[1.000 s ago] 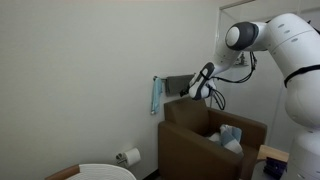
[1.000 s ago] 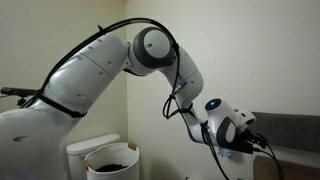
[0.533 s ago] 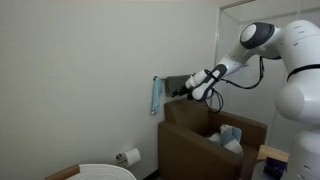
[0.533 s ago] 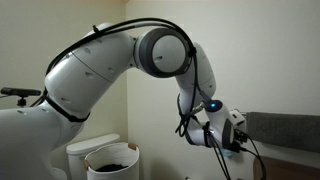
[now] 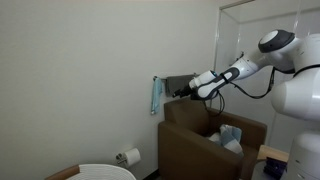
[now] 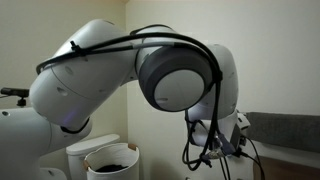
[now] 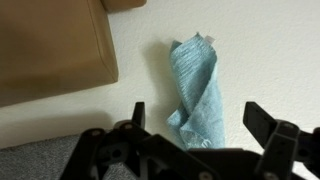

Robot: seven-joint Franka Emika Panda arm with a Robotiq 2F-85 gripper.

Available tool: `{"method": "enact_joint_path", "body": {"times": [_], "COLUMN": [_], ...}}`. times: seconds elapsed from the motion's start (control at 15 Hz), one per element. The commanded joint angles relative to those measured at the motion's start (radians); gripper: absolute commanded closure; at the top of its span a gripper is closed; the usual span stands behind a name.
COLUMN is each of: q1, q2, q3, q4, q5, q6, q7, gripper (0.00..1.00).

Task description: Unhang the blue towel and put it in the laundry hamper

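The armchair point(image 5: 205, 143), big and brown, sits at lower centre. My tool point(image 7: 195, 125) is spread wide, empty, facing the towel point(image 7: 198, 90) hanging mid-frame on the wall. It looks light and limp; I'd pinch its bunched lower fold.

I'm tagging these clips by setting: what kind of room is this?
Most likely a home bathroom: a toilet-paper roll is mounted low on the wall, a blue towel hangs from a wall rack, and a brown armchair stands beneath it.
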Motion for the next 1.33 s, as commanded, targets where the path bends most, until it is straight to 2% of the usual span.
{"method": "enact_joint_path", "body": {"times": [0.0, 0.27, 0.33, 0.53, 0.6, 1.27], "q1": [0.0, 0.016, 0.033, -0.012, 0.019, 0.021], "q2": [0.004, -0.001, -0.013, 0.023, 0.007, 0.007], "q3": [0.001, -0.018, -0.044, 0.013, -0.021, -0.023], "q4": [0.001, 0.012, 0.02, 0.007, 0.018, 0.018], "q5": [0.0, -0.008, -0.011, -0.029, -0.004, -0.005], "q6": [0.0, 0.009, 0.03, -0.027, 0.0, -0.002], "q7": [0.0, -0.008, -0.006, -0.041, -0.004, -0.003], "gripper": [0.0, 0.0, 0.0, 0.0, 0.0, 0.0]}}
